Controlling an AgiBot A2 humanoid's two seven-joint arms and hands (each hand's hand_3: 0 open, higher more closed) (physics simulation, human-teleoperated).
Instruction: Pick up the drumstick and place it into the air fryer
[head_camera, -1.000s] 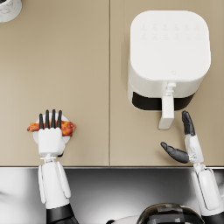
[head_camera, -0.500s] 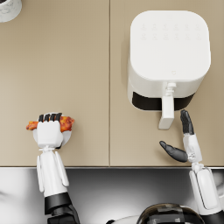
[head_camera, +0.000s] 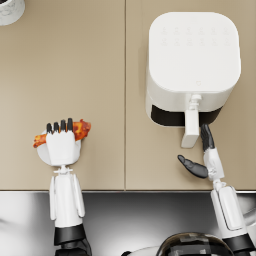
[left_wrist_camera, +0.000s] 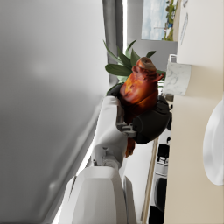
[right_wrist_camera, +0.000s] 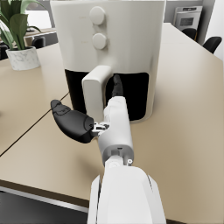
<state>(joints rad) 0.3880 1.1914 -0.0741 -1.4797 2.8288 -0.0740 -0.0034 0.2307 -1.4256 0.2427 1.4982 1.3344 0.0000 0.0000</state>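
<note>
Gripping the drumstick (head_camera: 75, 131), the left hand (head_camera: 62, 145) holds it over the near left part of the tan surface (head_camera: 100, 75), above a white plate (head_camera: 44, 155), fingers wrapped round the meat. The air fryer (head_camera: 192, 60) stands well apart to the right, its handle (head_camera: 190, 128) facing the robot. The right hand (head_camera: 202, 157) is empty, fingers spread, just beside that handle. A white pot (head_camera: 10, 9) sits at the far left corner.

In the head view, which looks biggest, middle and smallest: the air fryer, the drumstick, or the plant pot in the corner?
1. air fryer, by far the biggest.
2. drumstick, partly hidden under the left hand.
3. plant pot, cut off by the picture's edge, so this last place is unsure.
</note>
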